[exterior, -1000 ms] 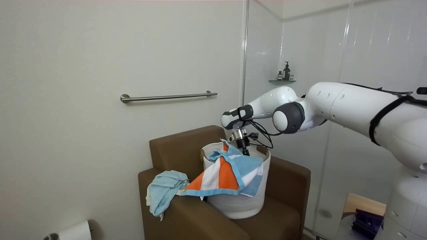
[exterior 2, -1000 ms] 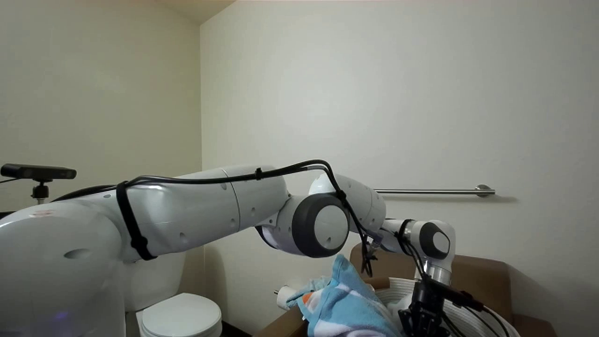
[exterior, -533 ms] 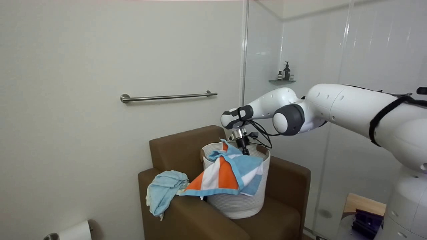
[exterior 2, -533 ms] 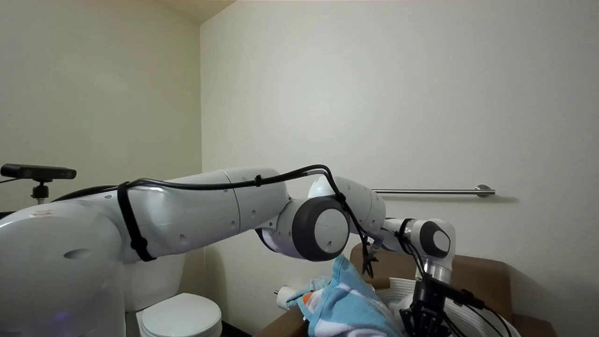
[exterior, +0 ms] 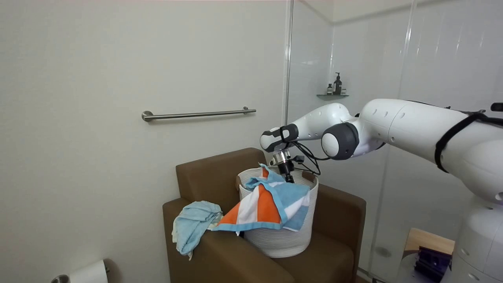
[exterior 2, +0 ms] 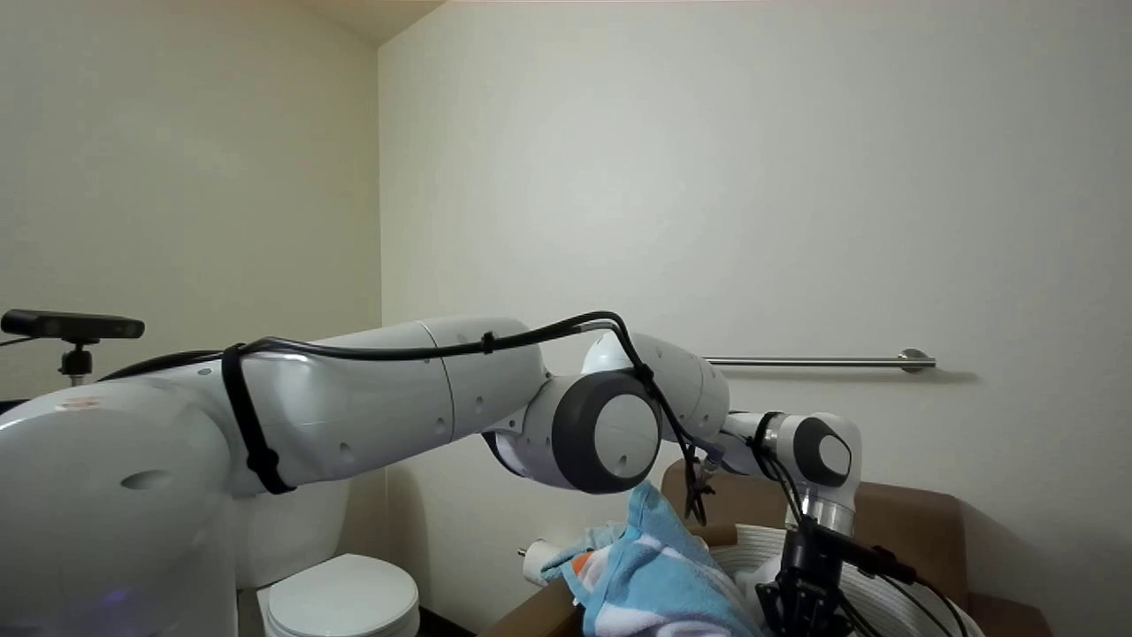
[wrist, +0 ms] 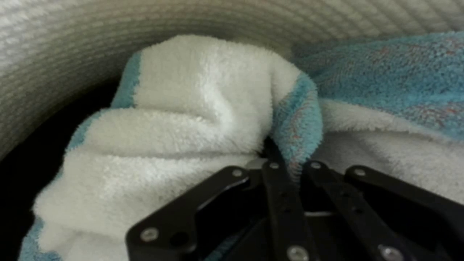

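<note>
A white toilet, toilet-paper roll, towel bar and pump bottle on a glass shower shelf mark this bathroom.

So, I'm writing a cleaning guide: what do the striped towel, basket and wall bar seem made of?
Striped towel: likely cotton terry, matte; fuzzy pile shows up close.
Basket: likely woven rope, matte; ridged rows run around it.
Wall bar: metal, probably steel, satin; grey, soft sheen.

Towel: orange/wht stripes, lt-blue border. Basket: off-wht, fine ribbed lines. In an ext. view, cloth at basket's 9 o'clock: pale blue + cream. Chair: plain brn.
</note>
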Controlling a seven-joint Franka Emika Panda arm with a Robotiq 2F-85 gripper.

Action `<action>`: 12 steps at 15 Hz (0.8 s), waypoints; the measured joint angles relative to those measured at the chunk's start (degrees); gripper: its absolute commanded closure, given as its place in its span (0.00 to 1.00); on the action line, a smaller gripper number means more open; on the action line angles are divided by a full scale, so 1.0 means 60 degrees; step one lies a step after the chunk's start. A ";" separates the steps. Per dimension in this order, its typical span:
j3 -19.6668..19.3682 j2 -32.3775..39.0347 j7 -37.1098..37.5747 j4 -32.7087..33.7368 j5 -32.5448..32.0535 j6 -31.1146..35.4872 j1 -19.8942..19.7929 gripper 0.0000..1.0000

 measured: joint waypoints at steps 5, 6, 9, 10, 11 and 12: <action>0.0000 0.0001 0.0000 0.0000 0.0000 0.0000 0.0000 0.97; -0.0001 0.0003 0.0000 0.0000 0.0000 0.0000 0.0000 0.97; -0.0005 0.0005 0.0000 0.0000 0.0000 0.0000 0.0000 0.61; -0.0010 0.0008 0.0000 0.0000 0.0000 0.0000 0.0000 0.54; -0.0019 0.0012 0.0000 0.0001 0.0000 0.0000 0.0000 0.49; -0.0029 0.0014 0.0000 0.0000 0.0000 0.0000 0.0000 0.42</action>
